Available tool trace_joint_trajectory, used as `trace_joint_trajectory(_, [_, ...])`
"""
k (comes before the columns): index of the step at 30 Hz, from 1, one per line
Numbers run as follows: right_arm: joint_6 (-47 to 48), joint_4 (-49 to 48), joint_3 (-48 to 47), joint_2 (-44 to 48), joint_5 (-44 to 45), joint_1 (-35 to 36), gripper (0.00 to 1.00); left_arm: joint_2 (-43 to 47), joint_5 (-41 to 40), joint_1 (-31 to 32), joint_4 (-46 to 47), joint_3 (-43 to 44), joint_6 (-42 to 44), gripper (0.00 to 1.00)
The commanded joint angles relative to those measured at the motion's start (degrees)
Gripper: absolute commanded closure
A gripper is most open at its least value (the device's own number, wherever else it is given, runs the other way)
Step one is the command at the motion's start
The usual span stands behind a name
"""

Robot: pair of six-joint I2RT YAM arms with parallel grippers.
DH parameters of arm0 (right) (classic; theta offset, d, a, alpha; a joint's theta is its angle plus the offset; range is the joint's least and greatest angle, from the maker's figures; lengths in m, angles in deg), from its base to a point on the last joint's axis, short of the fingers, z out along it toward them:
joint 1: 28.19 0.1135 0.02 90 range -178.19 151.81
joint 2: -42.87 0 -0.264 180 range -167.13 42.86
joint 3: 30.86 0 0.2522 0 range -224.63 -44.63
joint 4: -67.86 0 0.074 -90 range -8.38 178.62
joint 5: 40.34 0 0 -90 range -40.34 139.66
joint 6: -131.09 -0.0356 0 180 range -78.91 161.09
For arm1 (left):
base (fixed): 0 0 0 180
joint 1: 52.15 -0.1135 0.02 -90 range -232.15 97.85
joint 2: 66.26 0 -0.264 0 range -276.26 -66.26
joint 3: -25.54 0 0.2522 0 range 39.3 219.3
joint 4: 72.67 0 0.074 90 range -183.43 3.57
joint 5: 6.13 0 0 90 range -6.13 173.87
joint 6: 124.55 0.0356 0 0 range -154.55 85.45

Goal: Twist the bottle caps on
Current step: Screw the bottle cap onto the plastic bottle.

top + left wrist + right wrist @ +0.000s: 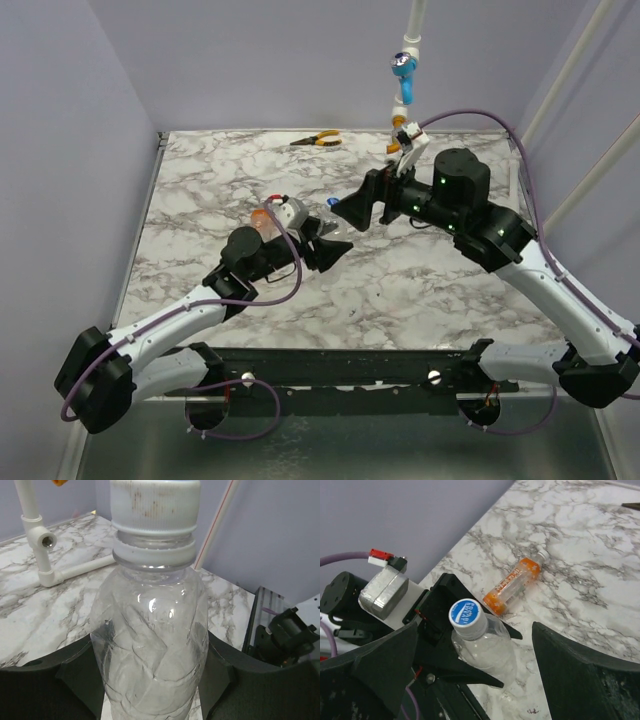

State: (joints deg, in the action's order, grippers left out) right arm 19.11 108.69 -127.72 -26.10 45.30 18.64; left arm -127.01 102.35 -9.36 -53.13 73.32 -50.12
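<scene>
My left gripper [152,680] is shut on the body of a clear, crumpled plastic bottle [150,645] and holds it upright. A white ribbed cap with a blue top [467,615] sits on its neck. My right gripper [475,635] is open, its two black fingers [590,675] standing wide on either side of that cap without touching it. In the top view the two grippers meet mid-table, with the blue cap [333,203] between them. A small orange bottle [517,582] lies on its side on the marble behind them, a whitish cap [541,556] at its neck.
Orange-handled pliers [316,140] lie at the table's far edge. A white pipe with a blue valve handle [403,70] hangs down at the back right. A white pipe fitting [40,545] shows in the left wrist view. Purple walls enclose the table.
</scene>
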Motion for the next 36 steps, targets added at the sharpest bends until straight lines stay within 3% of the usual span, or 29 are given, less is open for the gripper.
trace_joint_trajectory(1, [1.3, -8.7, 5.0, 2.3, -21.9, -9.3, 0.02, 2.3, 9.0, -0.8, 0.9, -0.9, -2.1, 0.74])
trace_joint_trajectory(5, [-0.5, -14.8, 7.6, 2.6, -37.8, -16.4, 0.08, 2.6, 14.1, -1.9, 2.9, -1.1, -4.6, 0.74])
trace_joint_trajectory(13, [-1.5, -21.0, 9.2, 1.2, -48.9, -16.4, 0.13, 0.7, 20.9, -3.7, 5.9, 0.0, -8.2, 0.74])
trace_joint_trajectory(16, [-0.9, -19.9, 8.8, 0.3, -48.7, -16.4, 0.19, -0.1, 22.6, -3.9, 7.0, 0.4, -9.0, 0.74])
trace_joint_trajectory(27, [0.6, -18.2, 7.8, -2.9, -48.5, -15.8, 0.25, -2.9, 25.0, -4.4, 10.5, 1.6, -11.0, 0.74])
trace_joint_trajectory(36, [1.3, -17.7, 8.0, -3.3, -47.4, -14.4, 0.36, -4.3, 26.0, -4.9, 12.8, 1.9, -12.3, 0.74])
